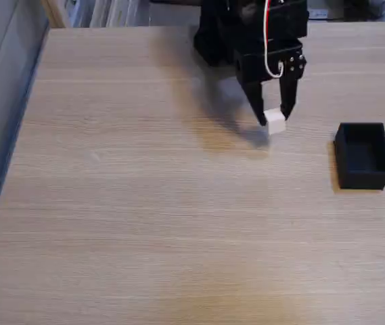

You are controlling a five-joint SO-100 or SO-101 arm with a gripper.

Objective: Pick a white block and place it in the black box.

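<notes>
Pale wood-grain table fills the foreground of the fixed view, its laminate smooth and matte. To the right sits the black box, rectangular, thin-walled and open-topped. Left of it and apart, the black gripper points down, its two fingers clamped on the white block, a small matte cube at the fingertips, just above its shadow.

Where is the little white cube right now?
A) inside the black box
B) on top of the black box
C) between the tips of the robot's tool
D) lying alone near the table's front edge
C: the white block sits between the tips of the tool, well to the left of the black box in the fixed view.
</notes>
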